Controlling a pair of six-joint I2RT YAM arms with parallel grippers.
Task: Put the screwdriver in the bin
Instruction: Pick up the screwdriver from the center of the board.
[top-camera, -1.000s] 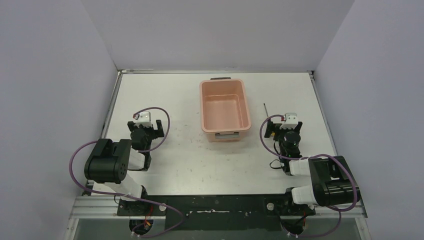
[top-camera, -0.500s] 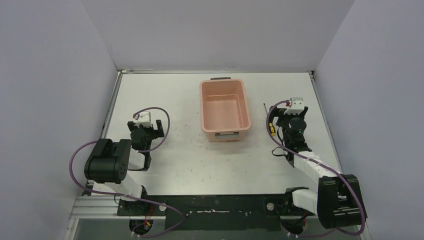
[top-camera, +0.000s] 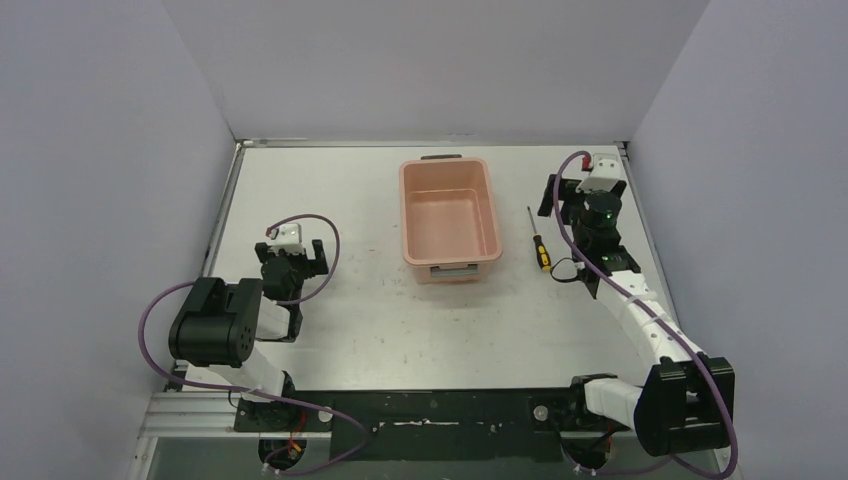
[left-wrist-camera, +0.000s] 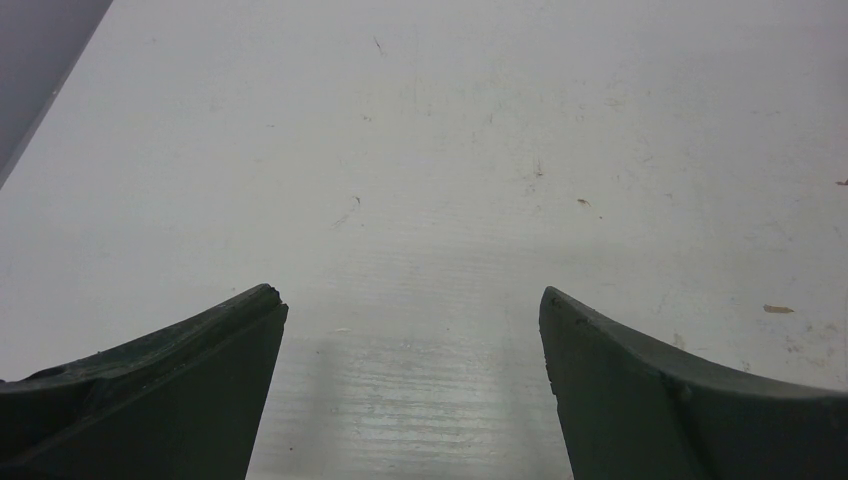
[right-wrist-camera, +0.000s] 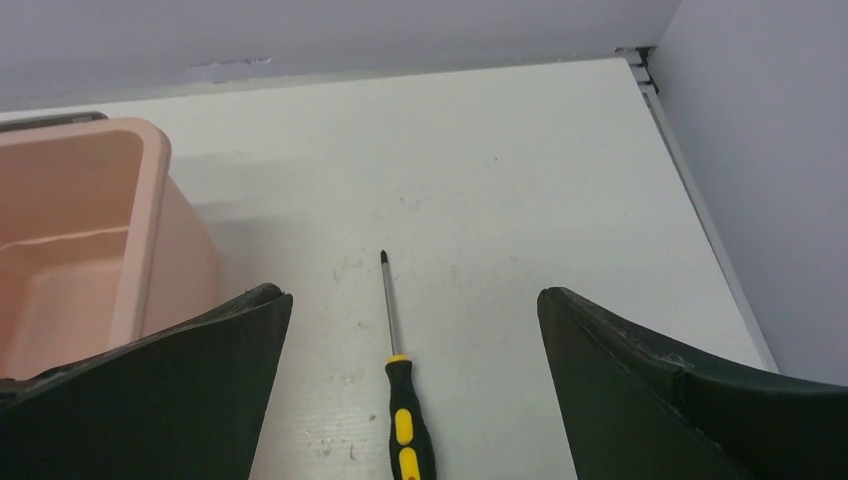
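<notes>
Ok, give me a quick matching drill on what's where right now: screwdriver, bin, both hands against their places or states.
1 screwdriver
2 bin
3 left hand
4 right hand

A open over bare table, left of the bin
B empty, far middle of the table
C open, near the table's right edge
D lying flat, just right of the bin

Pairs: 1-D, 2-B, 3-A, 4-C

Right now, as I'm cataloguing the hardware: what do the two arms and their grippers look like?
Both the left arm and right arm have black joint housings, white links and looping purple cables. The left gripper and right gripper have dark, curved, tapering fingers.
</notes>
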